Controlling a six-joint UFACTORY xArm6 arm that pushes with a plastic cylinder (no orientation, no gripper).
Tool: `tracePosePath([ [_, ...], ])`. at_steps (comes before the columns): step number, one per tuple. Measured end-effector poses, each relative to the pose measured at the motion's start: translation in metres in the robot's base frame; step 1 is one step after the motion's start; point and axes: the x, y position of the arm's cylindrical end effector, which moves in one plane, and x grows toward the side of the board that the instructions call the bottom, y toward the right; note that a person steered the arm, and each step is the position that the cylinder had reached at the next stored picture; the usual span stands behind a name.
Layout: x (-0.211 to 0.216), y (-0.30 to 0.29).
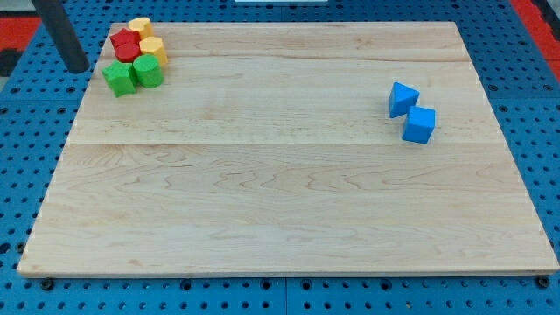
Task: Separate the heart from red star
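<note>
Board: a pale wooden board (289, 175) with visible grain and faint plank seams lay on a blue pegboard (26, 175) dotted with holes; it is the landmark for all places below.
Rod: a straight dark matte rod (61, 35) entered from the view's top, cut off by the frame.
My tip: my tip (79, 70) sat just off the board's top-left corner, near the cluster but apart from it, on its left.
Gripper: the arm carried none, so there were no jaws to be open or closed.
Cluster: six small smooth blocks were packed together at the board's top-left corner.
Red star: the red star (125, 45) lay in the cluster's upper part; its points were hard to make out.
Heart: the yellow heart (140, 26) touched the red star on its upper right; its shape was hard to tell.
Yellow block: a second yellow block (155, 47), six-sided, pressed against the red star's right.
Green blocks: a green block (119, 78) and a green cylinder (149, 72) sat below the red star, side by side.
Blue blocks: a blue block (402, 99) with slanted faces and a blue cube (419, 125) touched each other near the board's right edge, well apart from the cluster.
</note>
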Motion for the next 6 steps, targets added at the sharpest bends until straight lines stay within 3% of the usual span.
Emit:
tracePosePath([
  [3, 0.004, 0.021],
  [4, 0.0, 0.001],
  [5, -0.018, 0.0],
  [6, -0.089, 0.024],
])
